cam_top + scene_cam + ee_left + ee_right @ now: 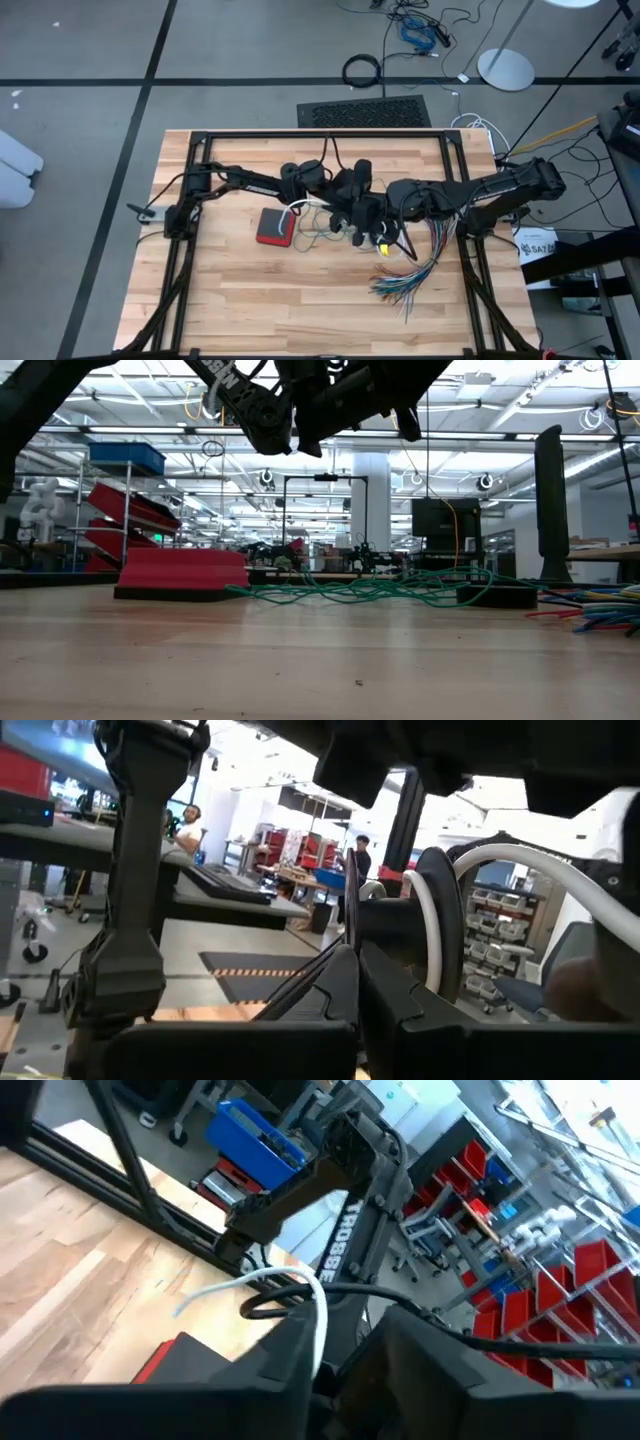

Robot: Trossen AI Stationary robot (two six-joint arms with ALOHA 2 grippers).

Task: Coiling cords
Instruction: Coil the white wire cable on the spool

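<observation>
The teal-green cord (318, 236) (380, 588) lies in loose loops on the table between the red box and the coloured wires. The white cord (318, 1305) arcs up between the two grippers, its free end (182, 1310) in the air. It loops round a round black-and-white piece (438, 925). My left gripper (340, 197) (355, 970) is shut, its tips right beside that piece. My right gripper (366, 212) (350, 1370) is open, with the white cord running down into its gap. Both hang above the table (320, 410). My left gripper: its shut fingertips (340, 982) stand close against the round piece, pointing about level toward the table's right. Whether they pinch the white cord or touch the piece, I cannot tell. My right gripper: the white cord (320, 1342) runs down along the inner side of one open finger (285, 1360); the other finger stands apart from it. The cord arcs slack above the fingers, clear of the table.
A red box (275, 226) (182, 572) sits left of the grippers. A fanned bundle of multicoloured wires (408, 272) (600, 615) lies at the near right, with a small black ring (495, 596) beside it. Black frame rails (190, 250) run along both table sides.
</observation>
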